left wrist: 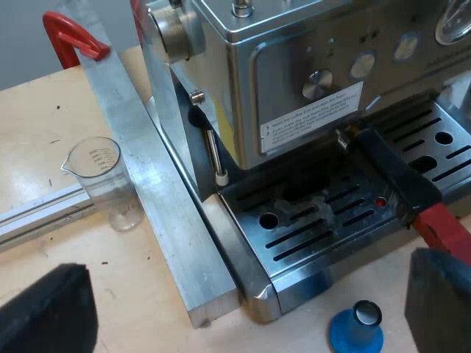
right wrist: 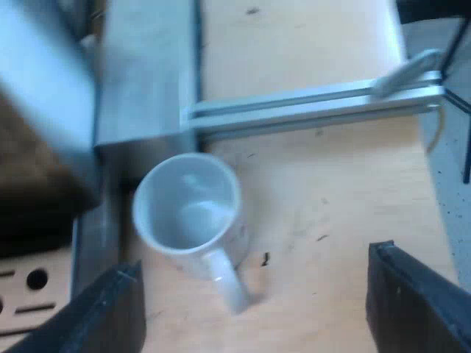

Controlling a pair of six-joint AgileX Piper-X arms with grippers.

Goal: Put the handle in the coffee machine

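Note:
The espresso machine (left wrist: 294,66) stands with its slotted drip tray (left wrist: 324,220) toward me. The holder's dark handle (left wrist: 390,173) sticks out from under the machine's front above the tray. Its red end (left wrist: 445,228) is close to one finger (left wrist: 441,301), and its metal end is hidden beneath the machine. My left gripper (left wrist: 243,323) is open and holds nothing, hovering over the tray's near corner. My right gripper (right wrist: 265,309) is open and empty above the wooden table, beside a pale mug (right wrist: 188,206).
A blue tamper (left wrist: 357,327) stands on the table just before the drip tray. A measuring glass (left wrist: 103,176) stands beside a thick aluminium bar (left wrist: 147,191). A red clamp (left wrist: 70,33) sits farther off. An aluminium rail (right wrist: 309,103) runs past the mug.

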